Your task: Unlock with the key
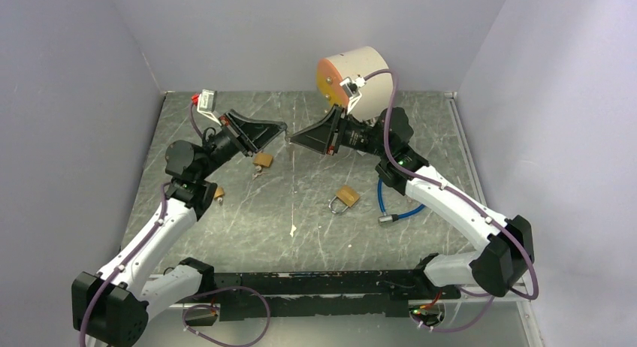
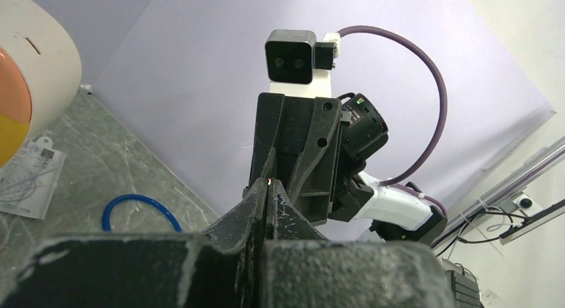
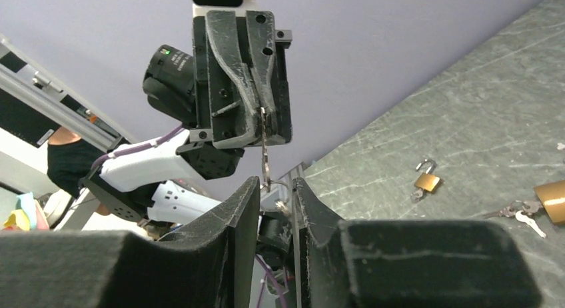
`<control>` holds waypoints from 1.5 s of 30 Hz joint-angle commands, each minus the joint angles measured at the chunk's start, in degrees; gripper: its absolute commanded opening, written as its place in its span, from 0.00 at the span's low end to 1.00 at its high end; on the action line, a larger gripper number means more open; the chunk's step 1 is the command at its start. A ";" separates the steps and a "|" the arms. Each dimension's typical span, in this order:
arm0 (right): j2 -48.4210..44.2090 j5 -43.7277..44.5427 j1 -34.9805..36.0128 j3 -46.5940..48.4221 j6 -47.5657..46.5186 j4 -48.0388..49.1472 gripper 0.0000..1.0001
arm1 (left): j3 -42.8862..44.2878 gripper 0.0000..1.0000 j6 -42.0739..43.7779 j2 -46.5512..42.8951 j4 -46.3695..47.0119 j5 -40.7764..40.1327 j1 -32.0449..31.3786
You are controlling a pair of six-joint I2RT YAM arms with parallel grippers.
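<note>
My left gripper [image 1: 284,128] is shut on a small silver key [image 3: 264,131], held in the air above the table. In the right wrist view the key hangs down from it, and its ring [image 3: 268,183] sits between the fingertips of my right gripper [image 3: 274,188]. The right jaws stand partly apart around the ring. In the left wrist view only a glint of the key [image 2: 268,181] shows at the tips. A brass padlock [image 1: 346,197] with a raised shackle lies on the table below. Another padlock [image 1: 263,160] lies near the left arm, keys beside it.
A third small padlock [image 1: 218,191] lies by the left arm's elbow. A blue cable [image 1: 398,208] loops under the right forearm. A cream cylinder with an orange face [image 1: 353,76] stands at the back. A paper packet [image 2: 30,178] lies beside it. Walls enclose three sides.
</note>
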 commanded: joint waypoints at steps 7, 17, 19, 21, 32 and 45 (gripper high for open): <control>1.35 -1.51 0.22 1.34 1.65 7.49 0.23 | -0.01 0.03 -1.63 0.56 6.17 0.26 0.01; 3.34 -3.06 0.17 1.16 3.55 12.17 0.12 | -2.02 0.03 -1.79 1.88 9.73 0.30 0.01; 3.57 -3.13 0.26 1.16 3.92 12.60 0.04 | -2.12 0.03 -1.81 1.82 10.03 0.13 0.02; 3.66 -3.34 0.23 1.01 4.17 13.06 0.00 | -2.04 0.03 -1.72 1.66 9.82 -0.24 0.01; -1.34 -0.54 -1.01 -4.31 0.25 6.61 0.00 | 2.66 0.75 5.26 -6.86 -21.47 -13.96 0.02; -17.91 17.53 -7.15 -17.32 -9.68 -21.56 0.00 | 6.65 0.66 8.73 2.05 -45.97 -2.87 -1.10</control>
